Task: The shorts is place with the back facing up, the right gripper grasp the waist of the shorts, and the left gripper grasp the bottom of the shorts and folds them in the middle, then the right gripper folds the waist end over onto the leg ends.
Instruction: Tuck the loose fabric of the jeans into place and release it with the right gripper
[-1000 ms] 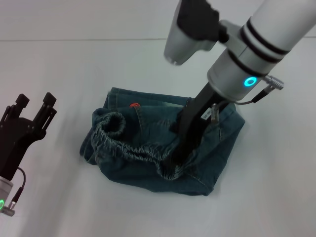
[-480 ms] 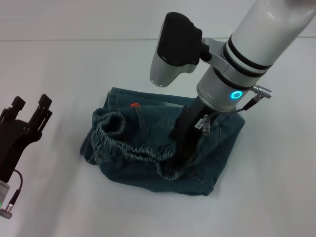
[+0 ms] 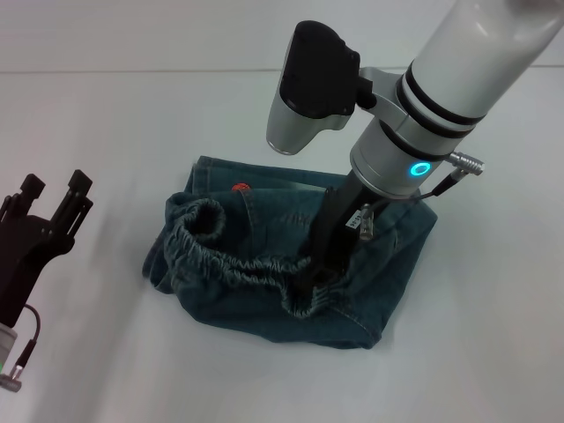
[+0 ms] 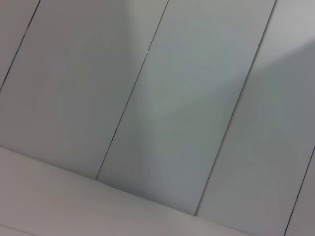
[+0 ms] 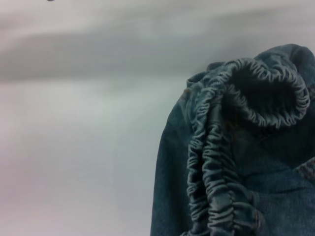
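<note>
Head view gives you the right gripper [image 3: 308, 284] down on the denim shorts [image 3: 291, 256], its dark fingers sunk into the gathered elastic waistband [image 3: 256, 264] where that band runs across the upper face of the bundle. The fingertips are buried in the fabric, so you cannot tell whether they are pinched on the band or parted. The shorts lie crumpled on the white table [image 3: 106, 123], folded into a rough lump directly under and around this gripper. To its left side the waistband curls up into an open loop; beyond the fingers, farther from the robot, you can see a small red tag [image 3: 239, 187] on the denim. The cloth on the right of the fingers, under the arm's wrist with its lit blue ring [image 3: 421, 169], lies flatter, with seam lines showing.

Your left gripper [image 3: 55, 204] hangs well apart from the shorts, off to the robot's left over bare table, touching nothing, and its two black fingers stand parted with a clear gap between them.

In the right wrist view you see the ruffled waistband [image 5: 231, 147] close up, its loop standing upright above the denim, with plain table beside it. The left wrist view shows you only pale wall panels [image 4: 162, 108] with thin dark seams.
</note>
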